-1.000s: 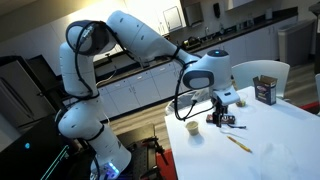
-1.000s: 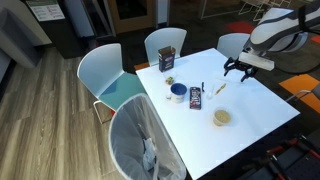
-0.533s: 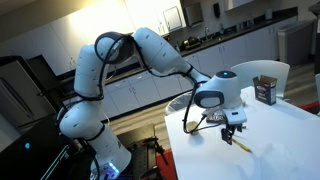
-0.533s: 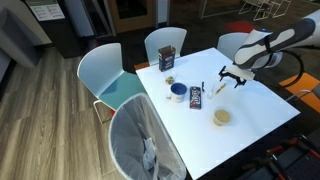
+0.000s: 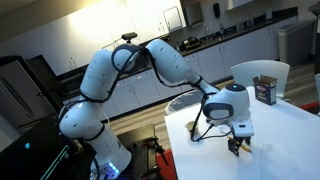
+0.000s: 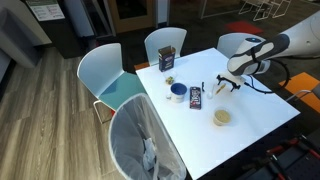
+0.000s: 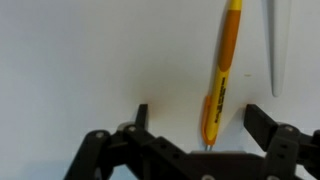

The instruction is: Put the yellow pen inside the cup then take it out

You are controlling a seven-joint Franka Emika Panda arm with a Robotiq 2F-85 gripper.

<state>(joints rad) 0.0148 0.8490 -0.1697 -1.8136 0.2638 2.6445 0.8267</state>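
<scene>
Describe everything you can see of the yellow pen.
The yellow pen is a slim yellow-orange barrel, plastic by its look, with small dark print on its lower part and a tapered end nearest the camera. In the wrist view it lies flat on the white table, slightly slanted, between the fingers of the open gripper, and neither finger visibly touches it. Its far end is cut off by the frame.

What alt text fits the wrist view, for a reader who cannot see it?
A yellow pen lies on a white table, its tip between the open jaws of the gripper, which do not touch it. A thin pale stick lies beside it near the picture's top edge.
</scene>
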